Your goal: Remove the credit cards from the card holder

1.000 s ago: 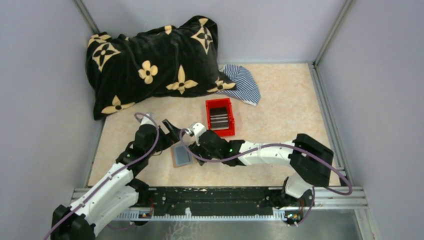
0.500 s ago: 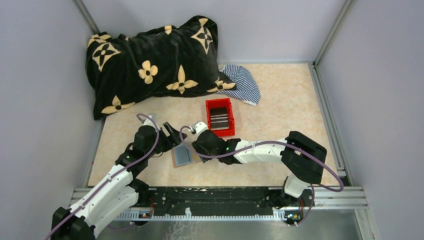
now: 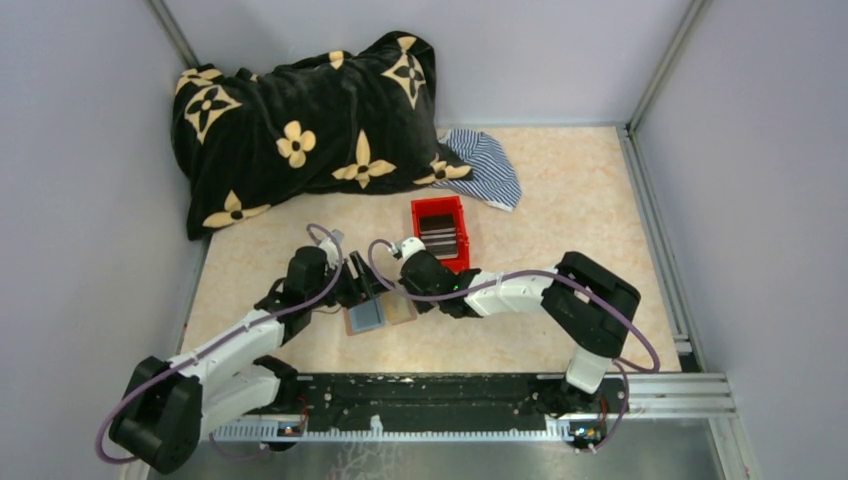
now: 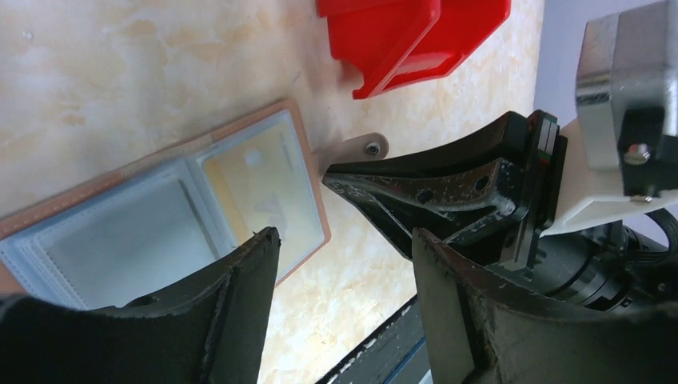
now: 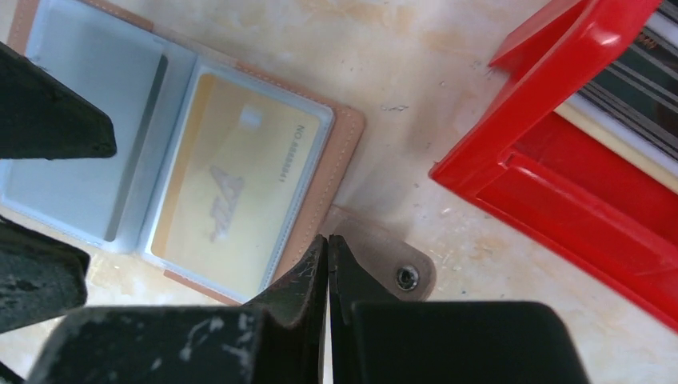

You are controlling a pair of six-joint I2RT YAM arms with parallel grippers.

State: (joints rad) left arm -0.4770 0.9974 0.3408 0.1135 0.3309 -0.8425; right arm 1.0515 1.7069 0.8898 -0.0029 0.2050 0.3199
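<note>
left gripper [image 4: 344,240]: jaws spread, one finger over the card holder [image 5: 345,132] | right gripper [image 5: 326,238]: jaws pressed together, tips at holder edge beside snap tab [image 5: 400,276] | card holder: open flat on table [image 5: 384,48], between both jaw sets | credit card [image 5: 232,188]: orange-tan, in pocket just ahead of right jaws | red bin [image 5: 560,192]: beside right jaws, apart

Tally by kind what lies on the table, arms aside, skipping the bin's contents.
Card holder, open: 1
Yellow card in its pocket: 1
Red bin: 1
Black floral pillow: 1
Striped cloth: 1
Total: 5
</note>
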